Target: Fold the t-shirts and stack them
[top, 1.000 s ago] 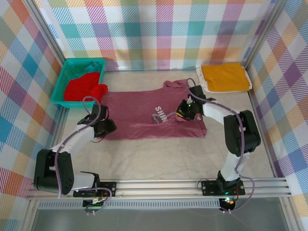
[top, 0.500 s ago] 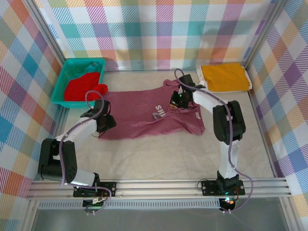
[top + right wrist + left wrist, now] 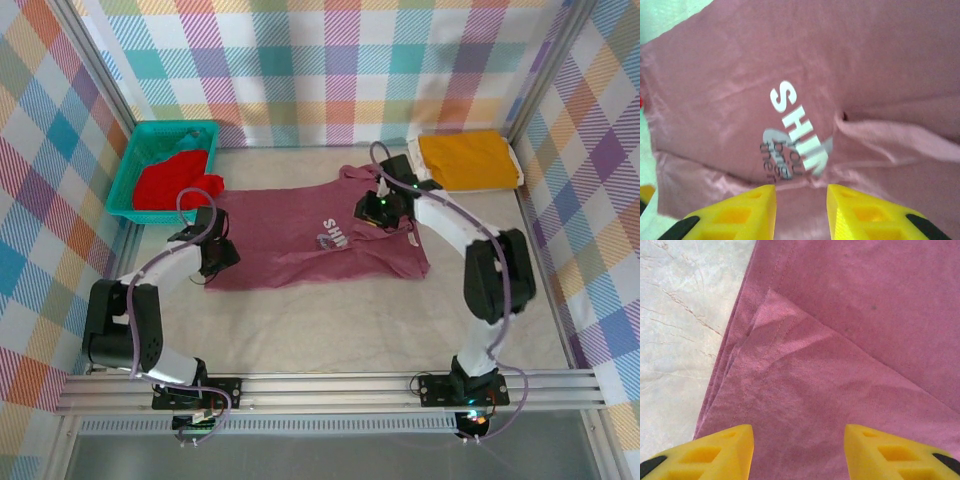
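A maroon t-shirt [image 3: 290, 240] lies spread across the middle of the table with its whitish print [image 3: 797, 131] facing up. Its right part is folded over, leaving a rumpled fold [image 3: 890, 137]. My right gripper [image 3: 370, 213] hovers just right of the print with its jaws [image 3: 801, 195] open over the cloth. At the shirt's left edge my left gripper [image 3: 217, 254] stands open [image 3: 799, 440] above a folded-over corner [image 3: 775, 325]. A folded yellow-orange t-shirt [image 3: 468, 160] rests at the back right. A bright red t-shirt [image 3: 172, 184] lies bunched in the basket.
The teal plastic basket [image 3: 132, 160] sits at the back left against the plaid wall. A white pad [image 3: 424, 176] lies under the yellow-orange shirt. Beige table surface [image 3: 330, 325] stretches in front of the maroon shirt. Plaid walls close in three sides.
My right gripper has moved back toward the collar and its jaws have opened, letting go of the maroon cloth. My left gripper has shifted slightly back along the shirt's left edge.
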{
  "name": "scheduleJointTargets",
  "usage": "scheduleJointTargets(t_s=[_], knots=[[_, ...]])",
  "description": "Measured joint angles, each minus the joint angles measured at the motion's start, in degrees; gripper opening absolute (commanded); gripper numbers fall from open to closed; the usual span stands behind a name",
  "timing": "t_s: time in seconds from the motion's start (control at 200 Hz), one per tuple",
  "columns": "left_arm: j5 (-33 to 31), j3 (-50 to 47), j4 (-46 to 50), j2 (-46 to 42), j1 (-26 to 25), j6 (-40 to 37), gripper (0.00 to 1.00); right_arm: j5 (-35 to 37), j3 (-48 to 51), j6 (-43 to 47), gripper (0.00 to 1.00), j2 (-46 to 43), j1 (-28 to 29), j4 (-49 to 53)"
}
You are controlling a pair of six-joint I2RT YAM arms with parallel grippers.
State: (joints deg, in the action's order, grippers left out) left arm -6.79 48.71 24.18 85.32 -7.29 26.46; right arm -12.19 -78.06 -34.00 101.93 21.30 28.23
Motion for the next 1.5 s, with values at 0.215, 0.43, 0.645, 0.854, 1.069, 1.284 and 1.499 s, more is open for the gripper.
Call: scheduleJointTargets(t_s=[0.215, 0.43, 0.645, 0.854, 1.069, 1.284, 1.499], knots=[[2.16, 1.09, -2.01, 3.80, 0.17, -0.42, 0.49, -0.90, 10.54, -1.16, 0.32, -4.26, -6.03, -2.62], [4.28, 1.79, -4.20, 6.58, 2.91, 0.74, 0.48, -1.73, 12.50, -2.16, 0.32, 1.53, -9.18, -4.96], [6.71, -0.94, -6.58, 6.58, 7.89, 3.61, 0.48, -5.18, 17.44, -4.57, 0.33, 3.52, -12.55, -10.51], [7.39, -3.32, -8.76, 4.50, 8.20, 4.81, 0.48, -8.55, 19.30, -5.44, 0.33, 3.34, -14.40, -13.70], [7.58, -6.69, -7.08, 0.11, 7.21, 5.27, 0.48, -8.66, 23.19, -5.62, 0.33, 0.50, -16.11, -15.41], [6.60, -12.11, -3.76, -8.31, 4.17, 5.49, 0.48, -7.98, 31.85, -6.12, 0.32, -7.02, -19.78, -15.47], [5.20, -11.43, -1.97, -9.20, 4.02, 4.94, 0.48, -6.84, 33.05, -5.81, 0.35, -10.12, -20.55, -12.70]])
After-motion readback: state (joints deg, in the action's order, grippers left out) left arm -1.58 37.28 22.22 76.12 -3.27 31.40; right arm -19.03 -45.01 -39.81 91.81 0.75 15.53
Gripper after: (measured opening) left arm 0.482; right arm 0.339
